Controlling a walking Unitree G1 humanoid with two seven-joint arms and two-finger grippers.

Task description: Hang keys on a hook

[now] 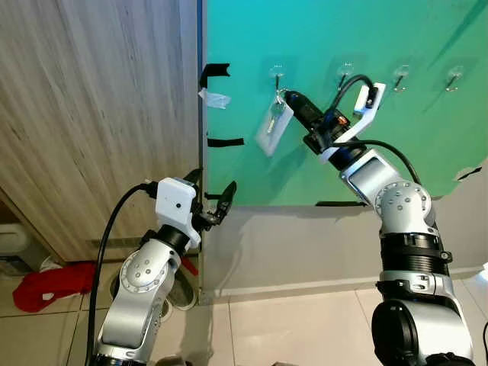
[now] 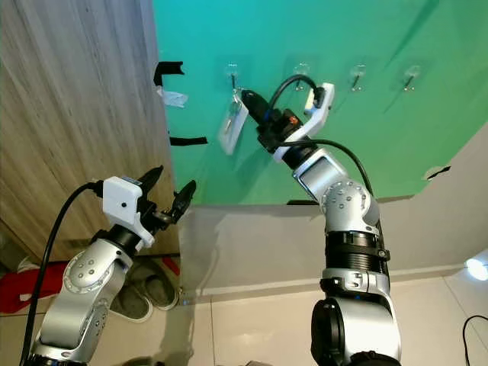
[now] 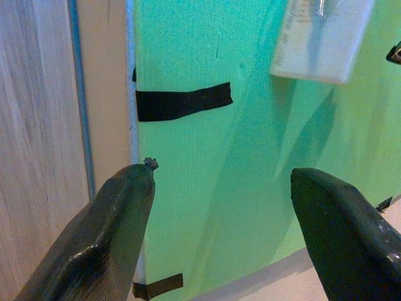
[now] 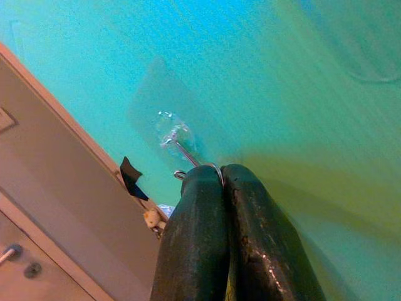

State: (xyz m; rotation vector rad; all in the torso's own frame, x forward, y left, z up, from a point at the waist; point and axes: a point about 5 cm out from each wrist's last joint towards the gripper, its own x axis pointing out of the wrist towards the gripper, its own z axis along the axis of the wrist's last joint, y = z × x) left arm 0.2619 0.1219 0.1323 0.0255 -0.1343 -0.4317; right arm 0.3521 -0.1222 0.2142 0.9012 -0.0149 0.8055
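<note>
Up high, clamped fingers (image 1: 288, 96), metal key ring (image 4: 199, 168), clear hook (image 1: 277, 75)

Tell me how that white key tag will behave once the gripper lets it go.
The white key tag looks thin, flat and probably light; it dangles tilted below the right gripper, so it will likely swing. The key ring pinched between the fingers looks like thin metal, possibly slippery. The hook is small, so a nudge might unseat it.

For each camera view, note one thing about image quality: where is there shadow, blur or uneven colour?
Left eye view: sharp, with diagonal shadow bands across the green board. Left wrist view: the white key tag is soft and blurred, the right gripper casting shadow on the board. Right wrist view: the board shades from blue to yellow-green, darker beside the right gripper.
</note>
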